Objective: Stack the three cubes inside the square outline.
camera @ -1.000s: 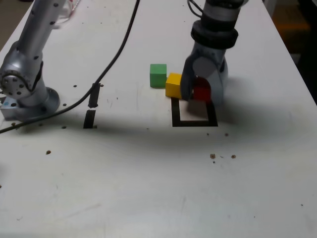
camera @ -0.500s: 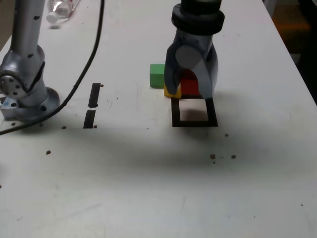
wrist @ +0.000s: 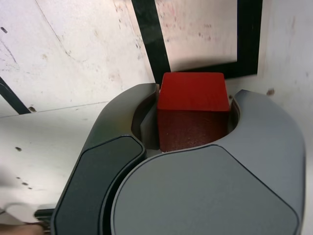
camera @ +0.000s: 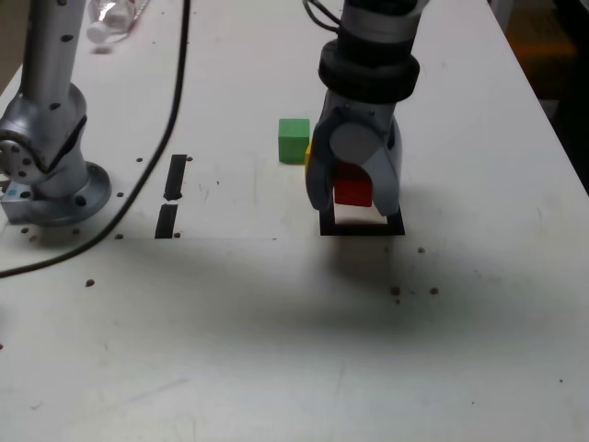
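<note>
My gripper hangs over the square outline on the white worktop, its fingers clamped on the red cube, which I judge is not yet set down. The green cube sits apart toward the exterior view's left, with a sliver of the yellow cube showing just behind the gripper. Nothing is stacked: I count all three placements as left to do.
</note>
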Tool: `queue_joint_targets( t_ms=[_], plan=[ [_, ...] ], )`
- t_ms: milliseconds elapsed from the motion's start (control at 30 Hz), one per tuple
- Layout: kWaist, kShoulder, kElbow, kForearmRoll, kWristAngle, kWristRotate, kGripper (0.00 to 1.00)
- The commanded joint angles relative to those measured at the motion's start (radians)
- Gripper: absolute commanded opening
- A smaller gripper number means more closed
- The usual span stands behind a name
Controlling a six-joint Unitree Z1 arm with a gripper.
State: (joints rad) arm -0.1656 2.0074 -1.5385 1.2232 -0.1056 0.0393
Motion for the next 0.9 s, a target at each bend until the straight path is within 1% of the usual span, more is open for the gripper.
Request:
queue_joint_targets(
  t_ms=[0, 133, 267, 600, 867],
  plan=[
    [0.000, 0.009, 0.000, -0.006, 0.015, -0.013, 0.21],
    [0.000, 0.027, -0.004, -0.023, 0.038, -0.024, 0.21],
    [0.000, 0.044, -0.006, -0.042, 0.051, -0.024, 0.21],
    [0.000, 0.069, 0.019, -0.080, 0.053, -0.022, 0.21],
    [0.009, 0.065, 0.041, -0.093, 0.054, -0.012, 0.25]
  ],
)
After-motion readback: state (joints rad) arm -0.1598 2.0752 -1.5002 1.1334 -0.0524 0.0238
